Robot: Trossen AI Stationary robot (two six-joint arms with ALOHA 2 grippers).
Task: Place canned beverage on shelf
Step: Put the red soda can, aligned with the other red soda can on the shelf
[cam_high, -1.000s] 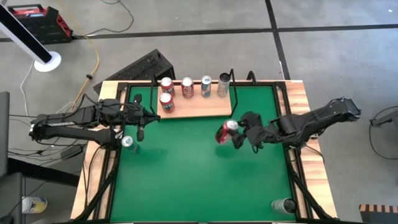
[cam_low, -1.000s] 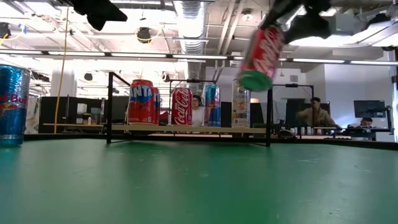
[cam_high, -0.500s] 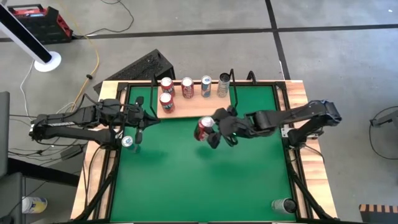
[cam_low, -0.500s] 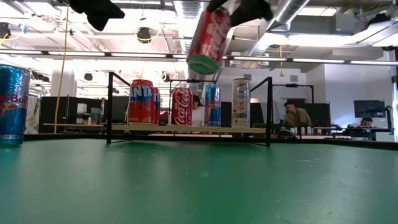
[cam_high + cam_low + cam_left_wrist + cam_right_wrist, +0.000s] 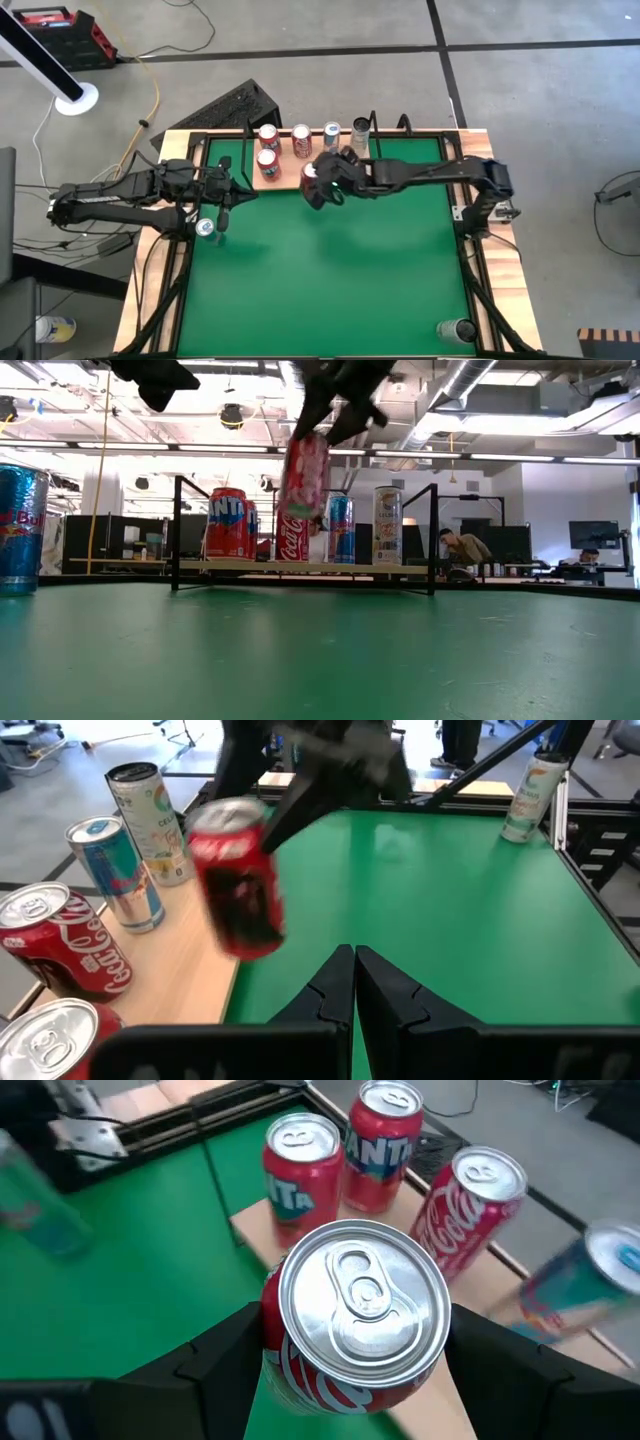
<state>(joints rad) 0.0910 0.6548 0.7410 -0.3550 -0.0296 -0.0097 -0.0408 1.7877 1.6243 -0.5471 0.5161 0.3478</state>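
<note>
Green surface and wooden shelf

The shelf carries five upright cans near the surface's far edge; a blue can stands at the left side, another can in the near right corner.

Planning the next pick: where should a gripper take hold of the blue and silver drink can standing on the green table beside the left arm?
Its round side wall at mid-height, jaws level, coming from the table's middle: the blue and silver can stands upright and alone, close to the left edge.
</note>
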